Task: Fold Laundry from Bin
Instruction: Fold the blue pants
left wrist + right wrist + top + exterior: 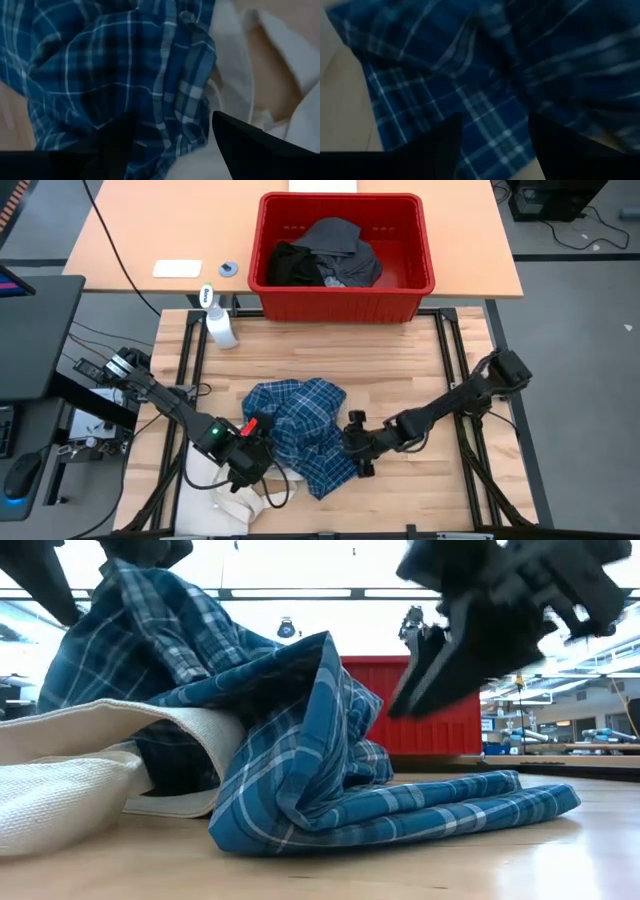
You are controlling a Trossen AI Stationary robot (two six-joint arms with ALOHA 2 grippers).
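Left gripper (250,452) sits at the near-left edge of the blue plaid shirt (300,430), right gripper (358,445) at its opposite edge; shirt is bunched between them on the table. Behind both, the red bin (345,290) holds dark laundry (325,255). Cream tote (225,495) lies under and beside the left gripper.

Low view: shirt (300,770) is heaped in loose folds, partly draped over the tote (90,760). One gripper (470,650) hovers above the flat tail, holding nothing; going by the high view, probably the right one.

Left wrist: fingers (240,140) spread wide, nothing between them, plaid (115,75) just ahead, tote fabric (250,75) beside it.

Right wrist: fingers (555,140) parted, empty, plaid (470,100) directly ahead.

Handling: light, limp, thin cloth; it will sag and slide on wood. Pinch a single hem or corner, not a bunch. Left side risks catching tote fabric with the shirt.
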